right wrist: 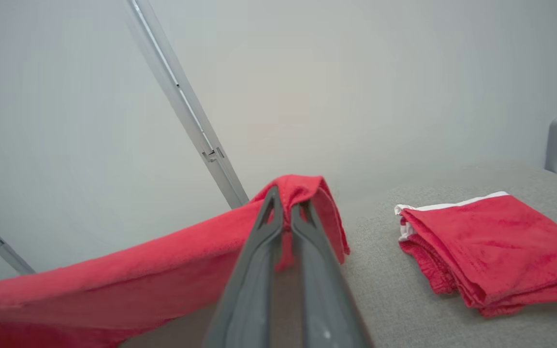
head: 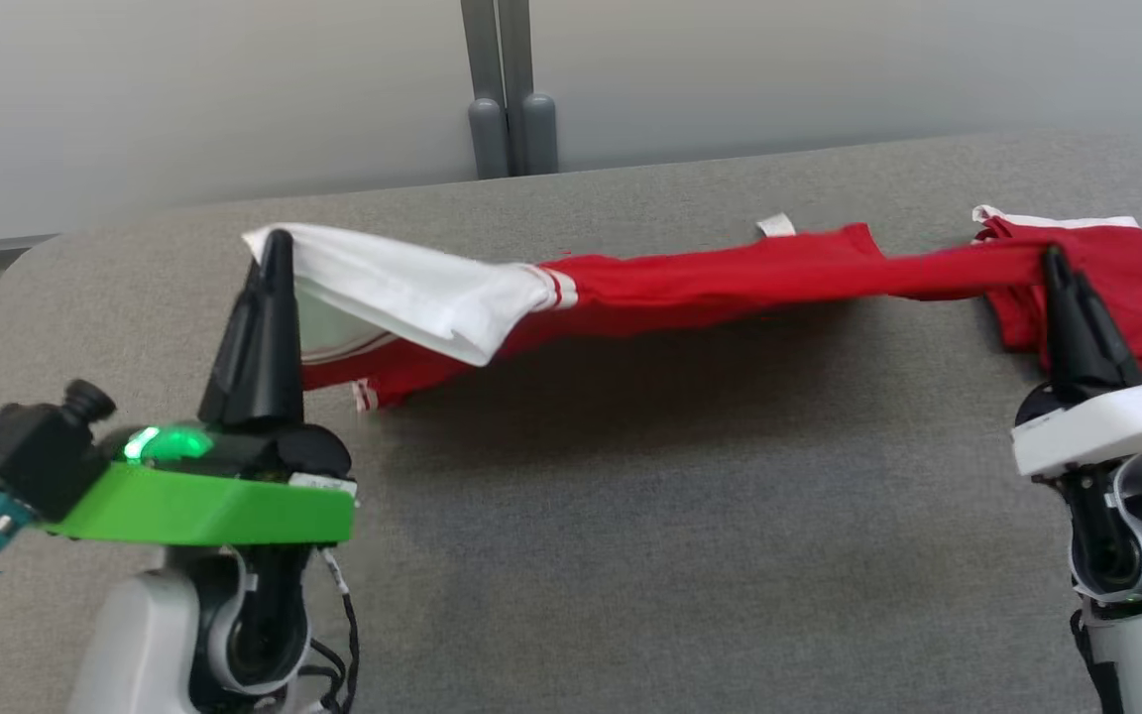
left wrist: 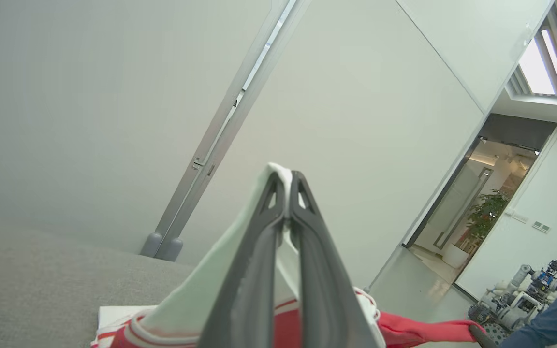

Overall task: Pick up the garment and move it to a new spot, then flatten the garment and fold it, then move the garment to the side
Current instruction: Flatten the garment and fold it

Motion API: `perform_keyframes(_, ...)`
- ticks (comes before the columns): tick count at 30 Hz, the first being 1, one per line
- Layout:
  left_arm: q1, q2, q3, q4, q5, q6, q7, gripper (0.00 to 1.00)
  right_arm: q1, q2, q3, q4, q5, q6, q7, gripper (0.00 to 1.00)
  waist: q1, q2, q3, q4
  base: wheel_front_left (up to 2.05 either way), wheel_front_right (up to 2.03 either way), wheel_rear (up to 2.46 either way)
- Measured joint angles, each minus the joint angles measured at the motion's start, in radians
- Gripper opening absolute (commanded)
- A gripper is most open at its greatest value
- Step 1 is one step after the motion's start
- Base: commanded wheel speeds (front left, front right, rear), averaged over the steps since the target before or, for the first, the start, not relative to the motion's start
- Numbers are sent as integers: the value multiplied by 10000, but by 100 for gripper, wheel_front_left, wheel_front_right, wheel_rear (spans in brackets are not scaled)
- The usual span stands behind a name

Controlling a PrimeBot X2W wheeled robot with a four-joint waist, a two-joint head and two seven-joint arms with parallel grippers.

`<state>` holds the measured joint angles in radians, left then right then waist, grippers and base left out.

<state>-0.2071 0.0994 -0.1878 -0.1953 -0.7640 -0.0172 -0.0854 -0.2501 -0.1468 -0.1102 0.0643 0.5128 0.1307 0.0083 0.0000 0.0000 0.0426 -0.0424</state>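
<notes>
Red-white garment (head: pixel 710 283) stretched over bench (head: pixel 630 516), long axis 9 to 3 o'clock; left jaws clamp white end, right jaws red end.

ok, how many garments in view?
2. A red-and-white garment is stretched between the left gripper and the right gripper; a folded red garment lies on the grey table beside the right gripper. Nothing suggests more are hidden.
</notes>
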Motion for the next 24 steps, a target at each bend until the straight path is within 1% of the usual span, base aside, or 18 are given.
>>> perform_keyframes(1,-184,165,63,-819,8,102,251,0,101,-4,-161,-830,194,0,196,0,0,0,-39,-70,0,0,0)
perform_keyframes(7,-1081,702,209,-3193,276,489,1112,0,377,155,-669,-3308,619,-2,880,0,0,0,-110,-264,0,0,0)
perform_keyframes(11,-2031,1043,190,-4337,451,652,1822,0,419,265,-1032,-4730,857,-2,1327,0,0,0,-29,-345,0,0,0)
perform_keyframes(14,-2850,1204,165,-4857,539,767,2382,0,384,351,-1206,-5630,1030,0,1703,0,0,0,102,-389,0,0,0)
perform_keyframes(17,-3626,1415,190,-4974,610,882,2907,0,163,399,-1304,-6121,1197,-2,2115,0,0,0,298,-428,0,0,0)
perform_keyframes(19,-4051,1482,188,-4807,610,932,3168,0,-60,399,-1315,-6213,1170,-2,2324,0,0,0,468,-448,0,0,0)
perform_keyframes(22,-4682,1563,194,-4100,589,957,3440,0,-563,430,-1129,-5912,1164,-2,2569,0,0,0,809,-460,0,0,0)
perform_keyframes(24,-5222,1653,226,-3321,589,865,3496,0,-1193,445,-938,-5340,1070,-2,2646,0,0,0,1105,-455,0,0,0)
